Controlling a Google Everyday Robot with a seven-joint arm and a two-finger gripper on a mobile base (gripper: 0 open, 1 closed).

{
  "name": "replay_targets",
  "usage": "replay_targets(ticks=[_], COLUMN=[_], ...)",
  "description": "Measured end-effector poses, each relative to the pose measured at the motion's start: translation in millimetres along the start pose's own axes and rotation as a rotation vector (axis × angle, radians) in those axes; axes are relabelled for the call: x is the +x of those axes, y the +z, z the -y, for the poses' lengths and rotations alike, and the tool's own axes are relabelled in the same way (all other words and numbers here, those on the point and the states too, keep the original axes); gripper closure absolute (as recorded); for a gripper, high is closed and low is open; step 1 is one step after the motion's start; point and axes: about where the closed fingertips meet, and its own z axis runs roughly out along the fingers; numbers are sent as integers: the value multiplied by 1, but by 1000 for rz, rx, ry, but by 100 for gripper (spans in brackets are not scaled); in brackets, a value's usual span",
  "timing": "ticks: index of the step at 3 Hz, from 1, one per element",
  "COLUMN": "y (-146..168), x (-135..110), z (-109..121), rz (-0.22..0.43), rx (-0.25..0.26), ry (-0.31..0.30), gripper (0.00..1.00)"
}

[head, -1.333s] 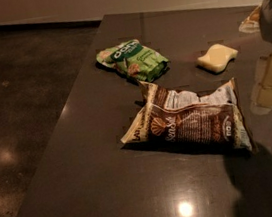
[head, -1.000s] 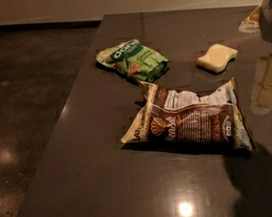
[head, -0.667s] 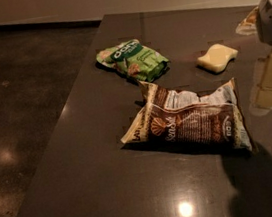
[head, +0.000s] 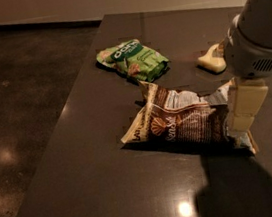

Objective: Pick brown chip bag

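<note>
The brown chip bag (head: 181, 122) lies flat on the dark table (head: 91, 152), near its middle. It is crinkled dark-brown foil with a shell logo and white lettering, and its cream edge points left. My gripper (head: 243, 110) hangs from the white arm (head: 256, 33) at the right. It is directly over the bag's right end and hides that end. It does not touch the bag.
A smaller green snack bag (head: 132, 60) lies behind the brown bag, toward the table's far left. A pale yellow object (head: 210, 62) sits at the back right, partly behind the arm. The table's left edge drops to a dark floor (head: 18, 96).
The arm has moved left from the table's right side. The gripper now stands over the right end of the brown chip bag. The bags have not moved.
</note>
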Motion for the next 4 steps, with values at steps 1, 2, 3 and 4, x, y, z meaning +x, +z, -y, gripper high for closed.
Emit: replay_targets(ticks=[1,2,3,4], y=[22,42,59,70], x=[-3,-9,-12,-15], z=[-8,-10,-9,-9], rz=[-35,-62,-75,-77], rx=[-9,-22,-44,-76], ry=[-25,-52,-66,-75], gripper=[0,0,0,18])
